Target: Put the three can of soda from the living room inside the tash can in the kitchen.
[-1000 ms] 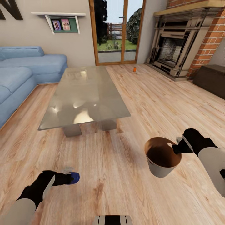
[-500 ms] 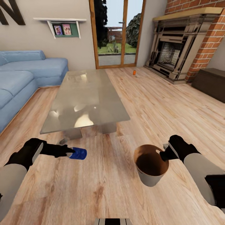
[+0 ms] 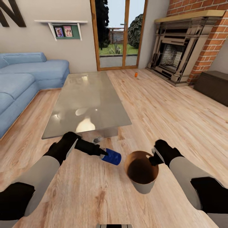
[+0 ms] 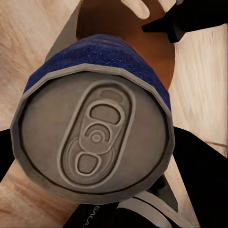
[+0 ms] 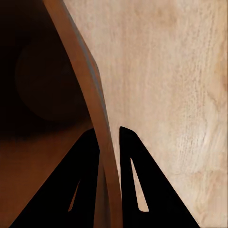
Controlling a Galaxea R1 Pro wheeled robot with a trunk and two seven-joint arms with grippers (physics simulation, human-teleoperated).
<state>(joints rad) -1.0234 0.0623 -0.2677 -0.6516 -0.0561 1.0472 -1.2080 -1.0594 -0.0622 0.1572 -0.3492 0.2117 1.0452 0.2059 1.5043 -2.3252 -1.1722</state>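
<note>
The left gripper (image 3: 102, 154) is clamped on the dark blue can (image 3: 111, 156), a short cylinder with a finely stippled blue wall and a dull silvery top whose oval pull tab faces the left wrist camera (image 4: 96, 137). The can lies almost level in the air above the wood-plank floor (image 3: 177, 107), its long axis running from the fingers toward the bucket (image 3: 141, 171), just beside the bucket's rim. The bucket is round and tapered, pale grey outside and matt brown inside, held off the floor with its mouth up; the right gripper (image 3: 153, 157) pinches its thin rim, one black finger (image 5: 78, 190) inside the wall and one outside. The bucket's bottom is lost in shadow. An orange can (image 3: 136, 74) stands upright on the floor beyond the far corner of the glass-topped low table (image 3: 88, 98), too small to show detail. The blue sofa (image 3: 22, 76) is cut off at the picture's edge.
</note>
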